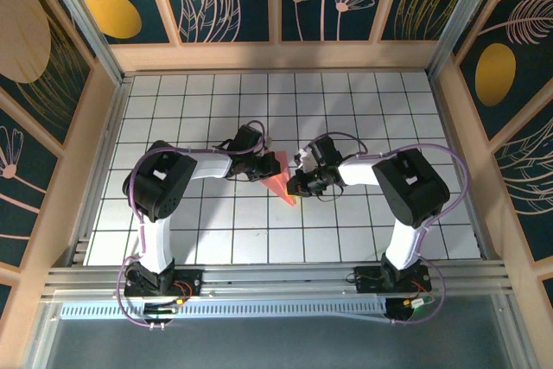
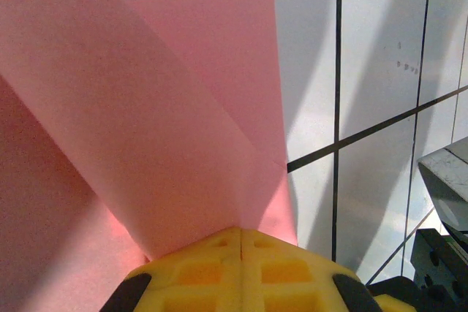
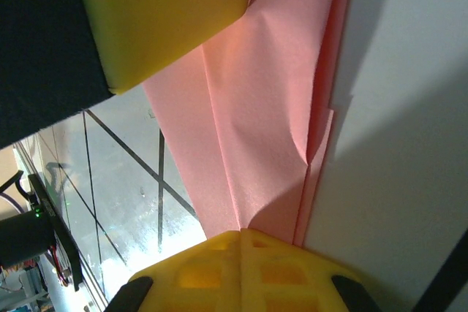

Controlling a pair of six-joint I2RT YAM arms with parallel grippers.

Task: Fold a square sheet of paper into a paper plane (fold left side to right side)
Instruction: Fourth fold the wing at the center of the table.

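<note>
Tiled table (image 1: 216,101): one paper plane (image 1: 283,182), pinched by left gripper (image 2: 241,231), right gripper (image 3: 241,233).

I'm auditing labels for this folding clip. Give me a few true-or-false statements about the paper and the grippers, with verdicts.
1. The left gripper is shut on the pink paper. True.
2. The right gripper hangs open above bare tiles. False: it is shut on the paper too.
3. The paper lies as a flat, open square. False: it is folded into overlapping layers with visible creases.
4. The paper is near the middle of the table, between the two grippers. True.
</note>
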